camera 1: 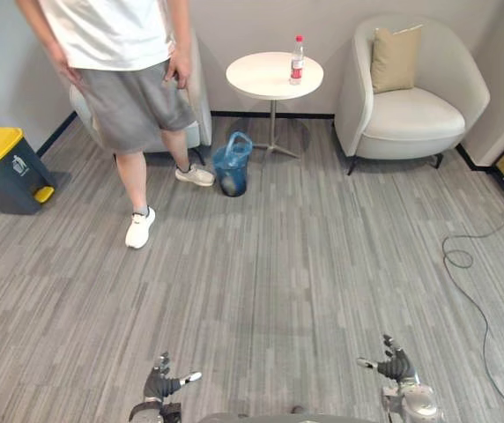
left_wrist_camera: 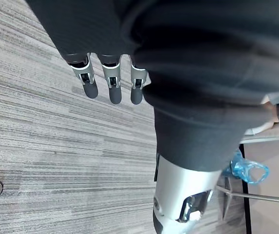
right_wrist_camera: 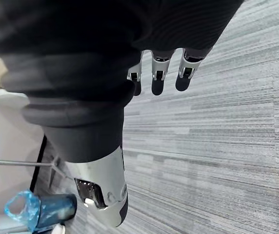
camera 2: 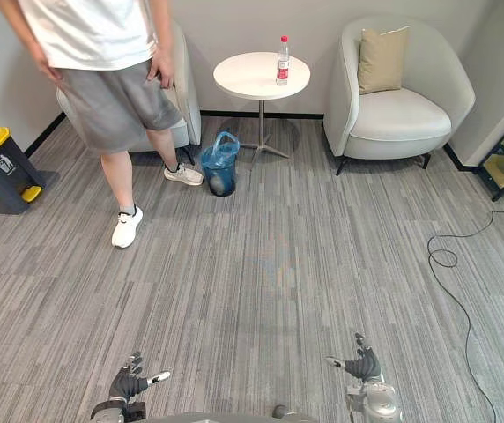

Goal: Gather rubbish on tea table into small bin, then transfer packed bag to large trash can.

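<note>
Grey floor between you and table. Walk close, stop by bin, mind person. Left hand, right hand both spread wide, empty. Then you grab bottle.

Bare carpet lies open up to the round table. A person stands just left of the small bin, and an armchair fills the far right corner.

Both head views look down and forward over the grey carpet, the round table far off at upper centre, the left hand and right hand at the bottom edge. Each wrist view looks closely along its own fingers at that carpet; all four share the blue-bagged bin
</note>
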Robot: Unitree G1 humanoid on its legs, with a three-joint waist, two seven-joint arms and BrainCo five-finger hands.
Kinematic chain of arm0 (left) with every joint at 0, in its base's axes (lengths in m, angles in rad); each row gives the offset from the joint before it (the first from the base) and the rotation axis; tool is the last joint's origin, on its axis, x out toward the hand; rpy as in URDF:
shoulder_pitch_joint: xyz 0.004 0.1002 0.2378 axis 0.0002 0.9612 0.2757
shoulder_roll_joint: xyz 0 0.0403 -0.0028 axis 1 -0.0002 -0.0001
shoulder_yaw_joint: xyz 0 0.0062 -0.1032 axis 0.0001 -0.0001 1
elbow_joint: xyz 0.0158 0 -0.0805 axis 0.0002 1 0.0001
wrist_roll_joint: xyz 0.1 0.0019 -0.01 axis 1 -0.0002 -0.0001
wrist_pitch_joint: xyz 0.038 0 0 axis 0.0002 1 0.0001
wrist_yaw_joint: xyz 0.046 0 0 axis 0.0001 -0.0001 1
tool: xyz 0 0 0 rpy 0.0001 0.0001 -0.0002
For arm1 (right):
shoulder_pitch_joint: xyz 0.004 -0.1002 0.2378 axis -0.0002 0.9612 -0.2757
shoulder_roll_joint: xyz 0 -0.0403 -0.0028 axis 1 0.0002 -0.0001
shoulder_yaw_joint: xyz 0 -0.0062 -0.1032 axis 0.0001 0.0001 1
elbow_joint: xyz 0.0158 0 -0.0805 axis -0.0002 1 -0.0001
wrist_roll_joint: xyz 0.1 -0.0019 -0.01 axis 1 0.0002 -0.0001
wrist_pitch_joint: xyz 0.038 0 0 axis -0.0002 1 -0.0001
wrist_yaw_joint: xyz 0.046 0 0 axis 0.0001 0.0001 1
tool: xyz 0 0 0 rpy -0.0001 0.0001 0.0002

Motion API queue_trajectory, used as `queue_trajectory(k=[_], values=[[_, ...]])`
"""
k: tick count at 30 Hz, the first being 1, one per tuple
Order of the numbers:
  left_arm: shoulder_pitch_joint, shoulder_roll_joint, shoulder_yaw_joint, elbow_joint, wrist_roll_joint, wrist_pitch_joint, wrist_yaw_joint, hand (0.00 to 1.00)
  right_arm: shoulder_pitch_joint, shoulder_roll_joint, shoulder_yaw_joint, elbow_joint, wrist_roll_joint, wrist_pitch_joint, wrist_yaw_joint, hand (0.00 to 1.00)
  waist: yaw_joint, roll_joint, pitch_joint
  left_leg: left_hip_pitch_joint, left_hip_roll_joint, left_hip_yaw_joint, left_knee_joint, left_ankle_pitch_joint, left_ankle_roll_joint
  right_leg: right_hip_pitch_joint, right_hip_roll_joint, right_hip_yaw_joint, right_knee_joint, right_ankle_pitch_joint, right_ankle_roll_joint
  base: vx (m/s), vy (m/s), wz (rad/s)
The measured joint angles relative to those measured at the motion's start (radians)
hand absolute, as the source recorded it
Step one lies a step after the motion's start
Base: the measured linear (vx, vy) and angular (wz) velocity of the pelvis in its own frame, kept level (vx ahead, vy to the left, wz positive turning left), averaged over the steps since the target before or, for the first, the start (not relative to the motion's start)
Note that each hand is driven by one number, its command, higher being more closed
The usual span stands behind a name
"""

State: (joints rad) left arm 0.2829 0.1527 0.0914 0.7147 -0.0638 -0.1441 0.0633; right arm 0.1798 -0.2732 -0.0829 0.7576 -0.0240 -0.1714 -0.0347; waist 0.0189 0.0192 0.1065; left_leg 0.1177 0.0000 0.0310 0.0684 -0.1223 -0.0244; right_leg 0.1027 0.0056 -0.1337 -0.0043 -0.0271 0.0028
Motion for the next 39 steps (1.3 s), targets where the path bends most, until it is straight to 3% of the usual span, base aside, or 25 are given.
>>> queue_trajectory(k=[16,19,20,22,24,26,30,31,34,36,37,38,39], values=[[0.024,0.012,0.031,0.001,-0.003,0.001,-0.019,0.0,0.003,-0.014,-0.045,-0.005,0.027,0.002,0.014,0.0,-0.001,0.002,0.0,-0.023,0.007,0.011,0.0,-0.002,-0.001,-0.028,0.006,0.005,-0.003,0.004,-0.007,-0.05,-0.013,-0.01],[0.023,0.012,0.031,-0.001,-0.003,0.001,-0.018,0.0,-0.02,0.003,-0.067,0.011,0.043,0.005,0.006,0.0,0.006,-0.002,0.007,-0.05,0.016,0.036,0.014,-0.005,0.005,-0.06,0.014,0.029,0.005,0.006,-0.009,0.04,-0.018,-0.24],[0.022,0.012,0.031,-0.004,-0.003,0.001,-0.018,0.0,-0.029,0.008,-0.067,0.012,0.055,0.006,-0.007,0.0,0.007,-0.004,0.011,-0.065,0.019,0.043,0.03,-0.014,-0.004,-0.075,0.016,0.035,0.01,0.006,-0.01,0.02,-0.017,-0.28],[0.019,0.006,0.031,-0.03,-0.005,0.002,-0.015,0.0,-0.046,0.012,-0.068,0.012,0.063,0.006,-0.026,0.0,0.023,0.003,0.029,-0.095,0.032,0.066,0.079,-0.046,0.01,-0.11,0.027,0.06,0.046,-0.005,-0.008,0.02,-0.008,-0.4],[0.002,0.003,0.031,-0.06,-0.007,0.002,-0.011,0.0,-0.075,0.017,-0.068,0.012,0.064,0.009,-0.033,0.0,0.029,0.002,0.045,-0.152,0.037,0.082,0.154,-0.088,0.022,-0.199,0.023,0.075,0.186,-0.082,-0.004,0.01,0.005,-0.23],[-0.006,0.005,0.026,-0.087,-0.008,0.002,-0.004,0.0,-0.085,0.036,-0.066,0.011,0.067,0.023,-0.046,0.0,0.025,-0.017,0.066,-0.184,0.019,0.087,0.234,-0.15,0.039,-0.292,-0.012,0.067,0.392,-0.201,0.025,0.0,0.0,0.0],[-0.021,0.018,0.008,-0.085,-0.008,0.008,0.011,0.0,-0.079,0.069,-0.057,0.008,0.071,0.03,-0.057,0.0,0.025,-0.031,0.098,-0.151,0.016,0.082,0.298,-0.251,0.063,-0.44,-0.103,-0.069,0.741,-0.276,0.05,0.16,0.001,-0.05],[-0.02,0.02,0.008,-0.084,-0.008,0.008,0.013,0.0,-0.079,0.07,-0.056,0.008,0.071,0.03,-0.057,0.0,0.024,-0.024,0.102,-0.143,0.021,0.081,0.295,-0.261,0.063,-0.461,-0.115,-0.09,0.742,-0.278,0.049,0.3,-0.02,-0.08],[-0.052,0.031,0.013,-0.076,-0.031,0.008,0.033,0.0,-0.103,0.063,-0.057,0.007,0.072,0.03,-0.06,0.0,0.011,-0.023,0.131,-0.065,0.077,0.06,0.242,-0.3,0.017,-0.579,-0.129,-0.156,0.612,-0.252,0.066,0.5,-0.104,0.16],[-0.073,0.029,0.02,-0.073,-0.038,0.008,0.038,0.0,-0.106,0.056,-0.061,0.002,0.072,0.03,-0.069,0.0,-0.018,-0.02,0.133,-0.008,0.118,0.028,0.181,-0.306,-0.013,-0.639,-0.129,-0.164,0.546,-0.171,0.058,0.56,-0.19,0.66],[-0.086,0.03,0.018,-0.069,-0.037,0.006,0.046,0.0,-0.103,0.053,-0.06,-0.002,0.072,0.03,-0.078,0.0,-0.034,-0.029,0.126,0.031,0.139,-0.001,0.167,-0.303,-0.029,-0.643,-0.132,-0.163,0.572,-0.088,0.021,0.56,-0.218,0.65],[-0.099,0.025,0.018,-0.054,-0.037,0.005,0.048,0.0,-0.101,0.048,-0.061,-0.008,0.072,0.03,-0.08,0.0,-0.036,-0.025,0.125,0.033,0.15,-0.015,0.195,-0.301,-0.031,-0.641,-0.131,-0.175,0.617,-0.112,-0.027,1.04,-0.407,0.61],[-0.115,0.013,0.018,-0.045,-0.032,0.006,0.047,0.0,-0.109,0.045,-0.063,-0.05,0.072,0.025,-0.082,0.0,-0.038,0.0,0.133,-0.039,0.195,-0.046,0.408,-0.238,-0.08,-0.605,-0.117,-0.22,0.677,-0.202,-0.066,0.75,-0.297,0.26]])
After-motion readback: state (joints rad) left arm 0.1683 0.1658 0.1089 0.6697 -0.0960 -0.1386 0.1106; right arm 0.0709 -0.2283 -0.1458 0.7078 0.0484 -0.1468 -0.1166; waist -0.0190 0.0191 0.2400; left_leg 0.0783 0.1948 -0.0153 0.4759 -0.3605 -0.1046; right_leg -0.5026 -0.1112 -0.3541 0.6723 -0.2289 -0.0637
